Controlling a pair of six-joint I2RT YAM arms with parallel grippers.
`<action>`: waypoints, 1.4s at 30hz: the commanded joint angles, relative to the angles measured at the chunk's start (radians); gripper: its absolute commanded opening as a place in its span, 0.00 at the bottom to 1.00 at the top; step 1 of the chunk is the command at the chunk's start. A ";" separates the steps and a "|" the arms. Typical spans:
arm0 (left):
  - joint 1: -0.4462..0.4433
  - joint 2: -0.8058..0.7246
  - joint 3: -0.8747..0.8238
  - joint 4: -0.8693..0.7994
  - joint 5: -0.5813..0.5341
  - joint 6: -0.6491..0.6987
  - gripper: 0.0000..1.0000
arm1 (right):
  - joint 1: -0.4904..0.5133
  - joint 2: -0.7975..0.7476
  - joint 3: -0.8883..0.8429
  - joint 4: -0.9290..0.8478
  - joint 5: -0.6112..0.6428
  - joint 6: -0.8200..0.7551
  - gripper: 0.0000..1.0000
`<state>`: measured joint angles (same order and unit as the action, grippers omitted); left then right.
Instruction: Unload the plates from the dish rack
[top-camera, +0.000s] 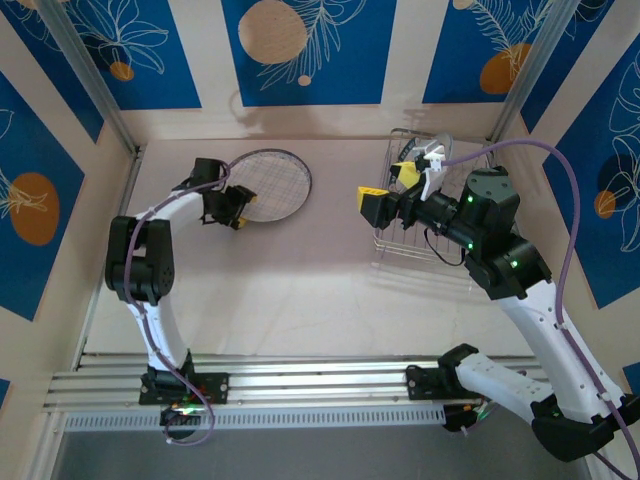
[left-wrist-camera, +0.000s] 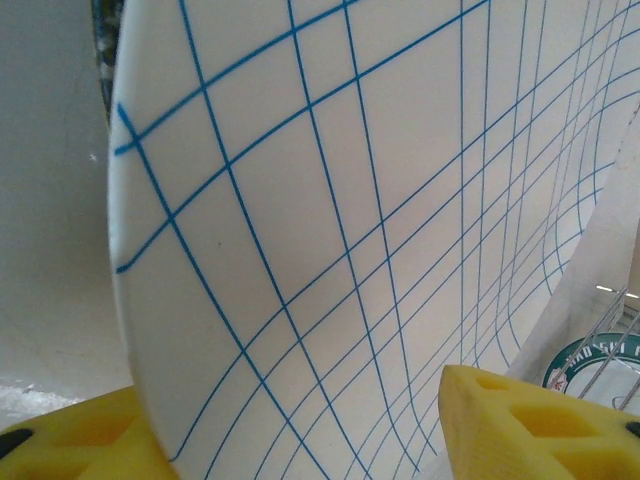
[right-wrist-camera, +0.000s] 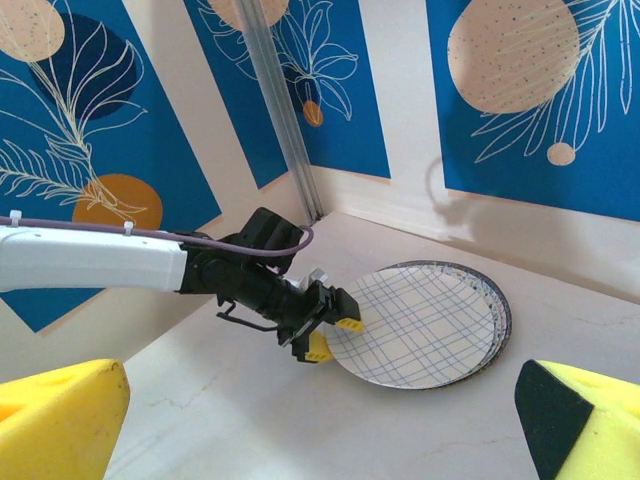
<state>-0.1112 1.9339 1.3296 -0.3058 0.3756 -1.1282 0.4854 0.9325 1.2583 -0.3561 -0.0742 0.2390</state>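
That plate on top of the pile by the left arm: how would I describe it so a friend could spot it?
On the table, left of the wire dish rack, a low stack of plates lies flat on the far side. It is the top plate: white with thin blue crisscross lines, unlike the darker rims showing beneath it.

Top external: overhead, from rear. Left wrist: close on plate (left-wrist-camera: 330, 230), probably one right wrist faces.

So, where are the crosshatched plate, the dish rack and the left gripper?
crosshatched plate (top-camera: 272, 183): top external view, middle of its face.
dish rack (top-camera: 405, 252): top external view, near wire edge.
left gripper (right-wrist-camera: 333, 334): right wrist view, midway between fingertips.
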 joint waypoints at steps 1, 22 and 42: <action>0.013 0.032 0.054 -0.055 0.022 0.039 0.60 | 0.006 -0.014 0.003 -0.006 0.023 0.013 1.00; 0.014 0.056 0.143 -0.147 -0.009 0.075 0.65 | 0.005 -0.009 0.028 -0.084 0.110 0.021 1.00; -0.138 -0.342 0.051 -0.086 -0.132 0.108 0.80 | -0.404 0.435 0.386 -0.465 0.420 0.210 0.79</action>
<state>-0.1974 1.6596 1.3918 -0.4313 0.2756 -1.0607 0.1284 1.3247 1.6104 -0.7826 0.3347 0.4000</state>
